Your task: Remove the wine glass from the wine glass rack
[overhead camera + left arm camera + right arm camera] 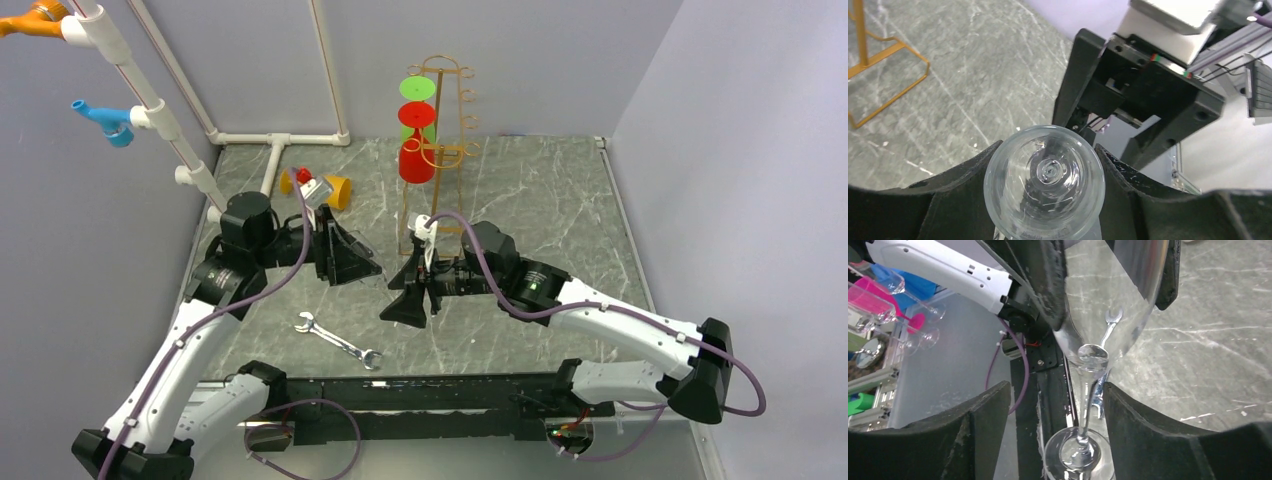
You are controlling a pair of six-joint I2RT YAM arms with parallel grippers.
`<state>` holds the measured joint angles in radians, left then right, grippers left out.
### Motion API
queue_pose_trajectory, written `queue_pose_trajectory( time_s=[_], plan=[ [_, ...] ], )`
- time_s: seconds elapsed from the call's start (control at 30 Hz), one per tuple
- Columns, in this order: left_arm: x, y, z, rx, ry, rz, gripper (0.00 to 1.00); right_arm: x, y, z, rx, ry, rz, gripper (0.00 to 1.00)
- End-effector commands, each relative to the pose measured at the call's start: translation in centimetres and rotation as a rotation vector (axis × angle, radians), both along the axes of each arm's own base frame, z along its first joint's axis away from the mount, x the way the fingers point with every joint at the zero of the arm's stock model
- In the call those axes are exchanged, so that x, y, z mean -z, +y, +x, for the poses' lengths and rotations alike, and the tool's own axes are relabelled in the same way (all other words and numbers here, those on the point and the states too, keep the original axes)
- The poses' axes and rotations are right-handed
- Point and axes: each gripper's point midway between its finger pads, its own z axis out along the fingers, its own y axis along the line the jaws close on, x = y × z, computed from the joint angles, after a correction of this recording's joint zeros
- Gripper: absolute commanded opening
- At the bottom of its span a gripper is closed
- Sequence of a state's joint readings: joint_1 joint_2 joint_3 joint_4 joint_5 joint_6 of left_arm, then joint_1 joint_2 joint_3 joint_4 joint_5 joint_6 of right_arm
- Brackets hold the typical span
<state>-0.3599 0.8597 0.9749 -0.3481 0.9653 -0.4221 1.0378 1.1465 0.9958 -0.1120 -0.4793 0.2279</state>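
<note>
Both pincers meet on the wine glass (1044,187), held at a slant off the rack (861,35), just beside its base: left pincer (1046,150) clamps the bowl (1118,285), right pincer (1057,387) gapes around the stem (1087,395).

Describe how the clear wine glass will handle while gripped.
Probably fragile: the wine glass looks thin-walled, with a slim stem. Likely slippery: the left claw presses on its smooth, rounded side. Laid down, it would probably roll, being round all over.
</note>
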Motion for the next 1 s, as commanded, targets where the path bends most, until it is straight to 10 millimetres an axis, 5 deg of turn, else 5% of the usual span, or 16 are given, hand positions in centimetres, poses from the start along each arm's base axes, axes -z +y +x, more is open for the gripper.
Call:
queue_pose_trajectory(
  time_s=[0.0, 0.33, 0.5, 0.6, 0.77, 0.97],
  plan=[
    [-2.3, 0.4, 1.1, -0.064, -0.107, 0.006, 0.00, -3.5, -0.1, 0.7, 0.042, -0.079, 0.088, 0.72],
    [-1.2, 1.0, 3.3, -0.190, -0.153, 0.071, 0.00, -2.7, -1.8, 2.2, 0.172, -0.094, 0.055, 0.75],
    [1.0, -0.1, 4.5, -0.186, -0.148, 0.103, 0.00, -2.1, -3.8, 5.7, 0.422, -0.089, 0.013, 0.75],
    [1.7, -1.7, 4.9, -0.168, -0.166, 0.115, 0.00, -2.7, -5.8, 7.9, 0.600, -0.094, 0.009, 0.76],
    [1.8, -4.4, 5.6, -0.167, -0.227, 0.123, 0.00, -4.6, -11.8, 12.4, 1.037, -0.091, -0.009, 0.79],
    [2.3, -8.3, 6.5, -0.151, -0.279, 0.157, 0.00, -7.9, -15.5, 13.9, 1.252, -0.138, 0.017, 0.85]
  ],
)
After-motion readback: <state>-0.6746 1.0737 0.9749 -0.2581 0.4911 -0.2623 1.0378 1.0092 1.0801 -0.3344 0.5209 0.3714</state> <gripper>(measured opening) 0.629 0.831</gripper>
